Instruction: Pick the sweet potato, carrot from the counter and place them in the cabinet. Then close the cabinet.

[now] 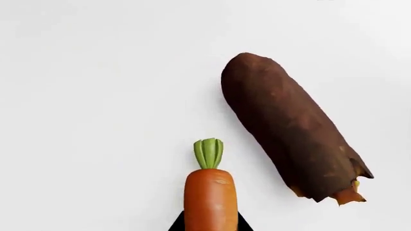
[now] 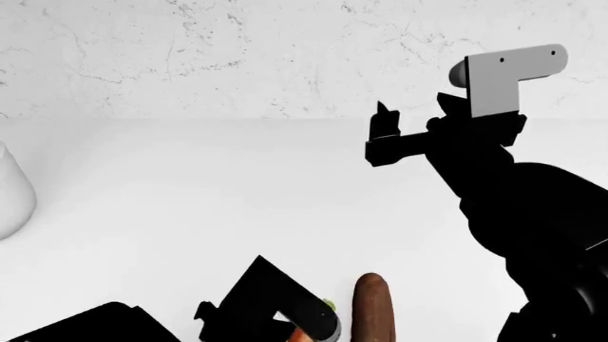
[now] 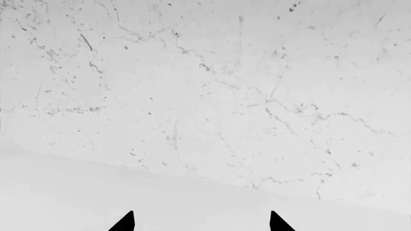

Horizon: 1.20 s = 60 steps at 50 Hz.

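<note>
Left wrist view: the carrot (image 1: 210,192) lies on the white counter (image 1: 96,96), its lower part between the two dark tips of the left pincer (image 1: 209,224), its green stub pointing away from the pincer.
Left pincer state: the tips sit close against both sides of the carrot, so it appears closed on it; actual contact is hard to confirm.
Sweet potato: the sweet potato (image 1: 292,127) rests on the counter beside the carrot, apart from it, slanted, with its torn yellowish end nearer the pincer.
Head view: the left pincer (image 2: 295,329) is low over the counter (image 2: 190,199), with a bit of orange carrot (image 2: 297,333) showing under it; the sweet potato (image 2: 374,306) lies just beside the pincer.
Right arm: the right pincer (image 2: 382,135) is held high above the counter, well apart from both vegetables, before the marbled wall (image 2: 238,50).
Edge object: a white rounded object (image 2: 11,192) stands on the counter, far from both pincers.
Right wrist view: the two dark tips of the right pincer (image 3: 201,222) stand spread wide with nothing between them, facing the wall (image 3: 205,86) and a strip of counter (image 3: 64,192).
</note>
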### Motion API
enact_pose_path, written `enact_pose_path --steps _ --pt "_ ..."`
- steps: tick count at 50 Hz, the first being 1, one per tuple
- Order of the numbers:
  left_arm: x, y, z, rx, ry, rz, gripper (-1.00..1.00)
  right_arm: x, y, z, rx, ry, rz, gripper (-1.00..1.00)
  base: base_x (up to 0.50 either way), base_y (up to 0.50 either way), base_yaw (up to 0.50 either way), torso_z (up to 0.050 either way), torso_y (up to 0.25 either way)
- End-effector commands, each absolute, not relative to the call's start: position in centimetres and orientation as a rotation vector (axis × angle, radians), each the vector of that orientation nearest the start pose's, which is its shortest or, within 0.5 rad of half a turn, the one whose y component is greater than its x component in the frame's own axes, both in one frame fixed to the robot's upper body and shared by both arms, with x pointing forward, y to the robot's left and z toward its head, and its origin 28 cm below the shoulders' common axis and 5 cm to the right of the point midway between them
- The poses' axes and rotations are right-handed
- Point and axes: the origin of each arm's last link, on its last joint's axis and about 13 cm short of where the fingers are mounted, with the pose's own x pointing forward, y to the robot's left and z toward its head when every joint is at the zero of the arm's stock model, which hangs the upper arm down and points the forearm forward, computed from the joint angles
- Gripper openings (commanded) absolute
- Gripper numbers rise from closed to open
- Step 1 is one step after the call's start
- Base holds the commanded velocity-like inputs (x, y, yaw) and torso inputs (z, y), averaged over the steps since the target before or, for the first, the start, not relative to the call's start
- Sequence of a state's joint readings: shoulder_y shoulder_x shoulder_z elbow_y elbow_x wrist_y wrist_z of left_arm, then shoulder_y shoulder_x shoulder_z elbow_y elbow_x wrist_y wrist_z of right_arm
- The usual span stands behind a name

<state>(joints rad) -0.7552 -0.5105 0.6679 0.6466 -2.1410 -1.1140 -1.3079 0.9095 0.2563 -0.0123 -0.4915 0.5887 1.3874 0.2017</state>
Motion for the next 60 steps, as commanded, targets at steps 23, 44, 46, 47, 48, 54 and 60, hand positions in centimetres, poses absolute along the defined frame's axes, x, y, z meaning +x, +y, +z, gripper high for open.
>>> enact_pose_path --steps 23,44,46,47,48,54,60 --pt "15.3 21.9 26.1 0.107 0.640 -0.524 -1.00 25.6 -10.5 27.8 -0.082 0.080 0.130 1.00 0.00 0.00 0.00 0.000 0.000" --pt "16.1 21.8 26.7 0.135 0.597 -0.494 -1.00 18.0 -8.0 28.8 0.074 0.288 0.052 1.00 0.00 0.00 0.00 0.000 0.000" --pt "16.2 21.7 26.8 0.136 0.595 -0.495 -1.00 17.4 -7.9 28.8 0.070 0.308 0.051 1.00 0.00 0.00 0.00 0.000 0.000" --pt "16.2 21.7 26.8 0.136 0.594 -0.496 -1.00 17.1 -7.8 28.8 0.069 0.319 0.053 1.00 0.00 0.00 0.00 0.000 0.000" --pt "16.1 21.7 26.8 0.137 0.594 -0.497 -1.00 16.8 -7.7 28.8 0.070 0.332 0.056 1.00 0.00 0.00 0.00 0.000 0.000" --pt "16.2 21.8 26.6 0.139 0.591 -0.504 -1.00 15.4 -7.1 28.9 0.088 0.405 0.074 1.00 0.00 0.00 0.00 0.000 0.000" --pt "16.1 21.9 26.3 0.141 0.591 -0.505 -1.00 14.6 -7.1 28.3 0.119 0.465 0.054 1.00 0.00 0.00 0.00 0.000 0.000"
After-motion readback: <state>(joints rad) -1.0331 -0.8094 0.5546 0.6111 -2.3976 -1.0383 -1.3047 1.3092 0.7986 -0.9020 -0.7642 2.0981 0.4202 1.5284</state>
